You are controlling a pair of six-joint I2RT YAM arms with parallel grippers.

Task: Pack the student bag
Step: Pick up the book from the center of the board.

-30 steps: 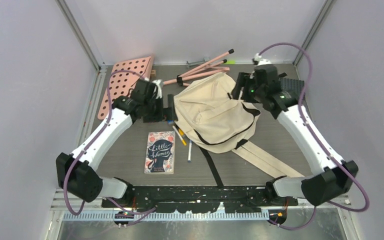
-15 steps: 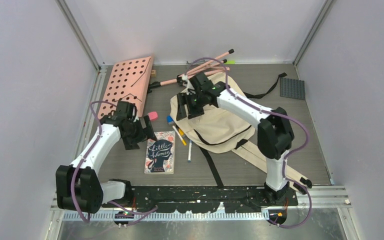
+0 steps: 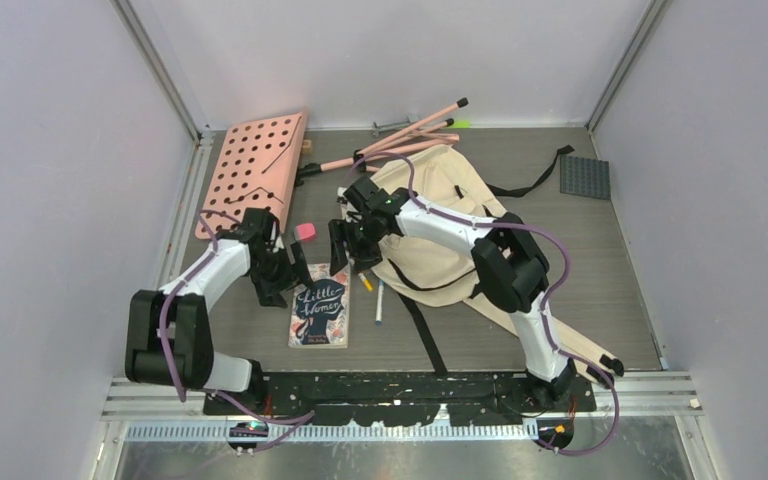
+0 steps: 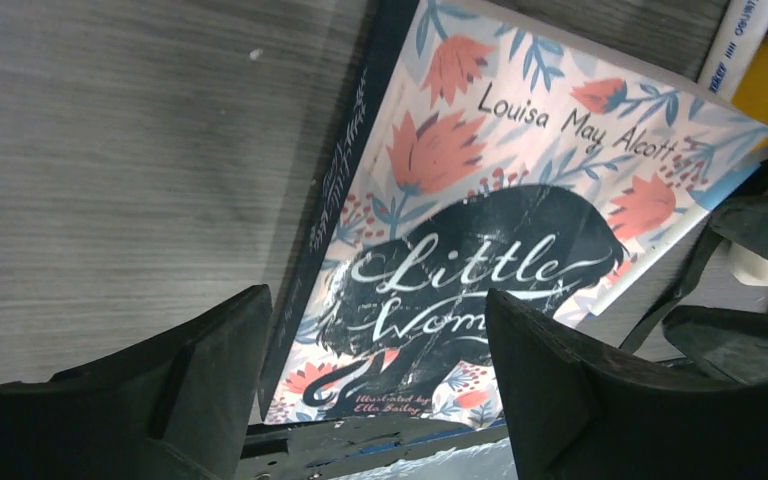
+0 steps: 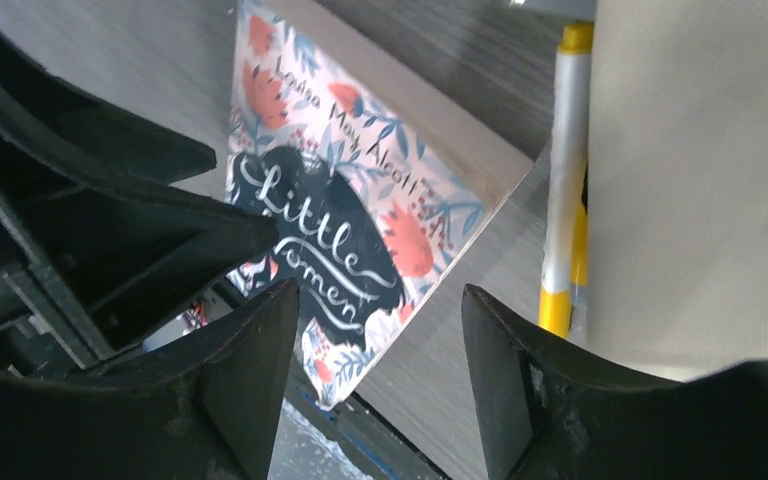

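As the 2 spread, empty pairs of jaws crowd the flat floral paperback book (image 3: pixel 320 305), they may collide.

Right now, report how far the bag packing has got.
Done: nothing visibly packed; the cream cloth backpack lies slumped. In hand: the open left claw and open right claw hover empty over the floral Little Women paperback. To do: that book, the pens and the pink eraser lie outside the bag.

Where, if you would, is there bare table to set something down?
Widest: right of the bag, nearer than the grey plate. Smaller: between book and black strap. Crowded at the book's far end: left gripper, right gripper, pens.
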